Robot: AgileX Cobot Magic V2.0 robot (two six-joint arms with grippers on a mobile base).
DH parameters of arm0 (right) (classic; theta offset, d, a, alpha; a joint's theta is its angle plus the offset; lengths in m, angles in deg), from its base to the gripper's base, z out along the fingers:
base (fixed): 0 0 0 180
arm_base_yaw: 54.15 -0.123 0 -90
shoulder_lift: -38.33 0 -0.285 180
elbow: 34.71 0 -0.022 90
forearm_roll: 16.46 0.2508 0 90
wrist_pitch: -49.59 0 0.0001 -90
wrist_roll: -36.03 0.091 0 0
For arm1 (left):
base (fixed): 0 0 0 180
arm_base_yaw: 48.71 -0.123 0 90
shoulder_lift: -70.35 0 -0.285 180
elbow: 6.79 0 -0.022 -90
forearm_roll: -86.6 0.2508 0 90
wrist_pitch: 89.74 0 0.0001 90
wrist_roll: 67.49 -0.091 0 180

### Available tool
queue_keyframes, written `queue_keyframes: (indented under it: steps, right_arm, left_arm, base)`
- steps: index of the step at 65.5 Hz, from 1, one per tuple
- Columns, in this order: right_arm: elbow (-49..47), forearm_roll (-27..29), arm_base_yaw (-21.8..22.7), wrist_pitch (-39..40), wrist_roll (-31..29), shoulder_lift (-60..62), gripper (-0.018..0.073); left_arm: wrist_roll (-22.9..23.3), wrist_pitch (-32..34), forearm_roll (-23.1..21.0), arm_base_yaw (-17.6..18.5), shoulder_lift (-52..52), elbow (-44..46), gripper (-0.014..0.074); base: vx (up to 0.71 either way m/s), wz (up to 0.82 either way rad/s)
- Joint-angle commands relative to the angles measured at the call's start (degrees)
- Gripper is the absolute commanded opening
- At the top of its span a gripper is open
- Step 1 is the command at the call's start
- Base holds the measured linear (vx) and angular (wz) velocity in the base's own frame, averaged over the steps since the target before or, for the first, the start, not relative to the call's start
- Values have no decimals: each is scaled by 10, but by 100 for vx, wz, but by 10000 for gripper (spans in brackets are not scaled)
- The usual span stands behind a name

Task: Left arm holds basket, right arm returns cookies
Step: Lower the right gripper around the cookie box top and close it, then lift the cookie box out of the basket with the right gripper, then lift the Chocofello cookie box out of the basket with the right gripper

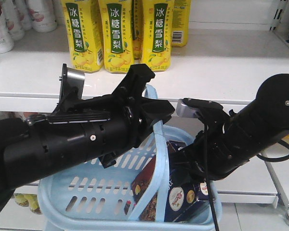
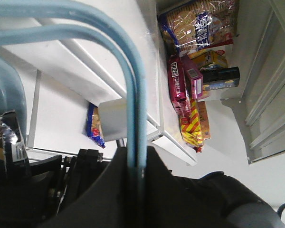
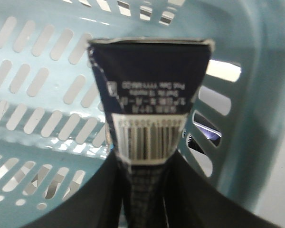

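Note:
The light blue basket (image 1: 86, 192) hangs in front of the shelves. Its hoop handle (image 2: 135, 95) is clamped between the black fingers of my left gripper (image 2: 137, 164), which shows at the top of the handle (image 1: 151, 103) in the front view. The cookies (image 1: 183, 195), a dark navy box, stand upright inside the basket at its right end. My right gripper (image 3: 145, 166) reaches down into the basket and is shut on the narrow barcode end of the cookies (image 3: 149, 80). The slotted basket wall (image 3: 38, 71) lies behind the box.
Yellow drink cartons (image 1: 115, 33) stand in a row on the white shelf (image 1: 221, 72) just behind the arms. White bottles (image 1: 5, 24) are at its far left. Snack packs (image 2: 190, 90) fill a lower shelf in the left wrist view.

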Motion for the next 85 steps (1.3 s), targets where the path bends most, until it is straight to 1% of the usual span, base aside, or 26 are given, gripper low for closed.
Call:
queue_keyframes:
  steps: [1,17,51,80,85]
  right_arm:
    - [-16,11,0,8,-10,30,-11]
    - [-16,11,0,2,-10,64,-11]
    - [-18,10,0,-53,-3,154,-11]
    - [-18,8,0,-61,11,232,-11]
    - [-18,-1,0,-61,16,239,-11]
  left_arm:
    - [-11,-6,-12,0,-21,25,0]
    - [-11,-6,-12,0,-21,25,0]
    - [-11,-6,-12,0,-21,25,0]
    - [-11,-6,-12,0,-21,25,0]
    - [-11,-6,-12,0,-21,25,0]
  base:
    - [0,0]
    - [0,0]
    - [0,0]
    - [0,0]
    - [0,0]
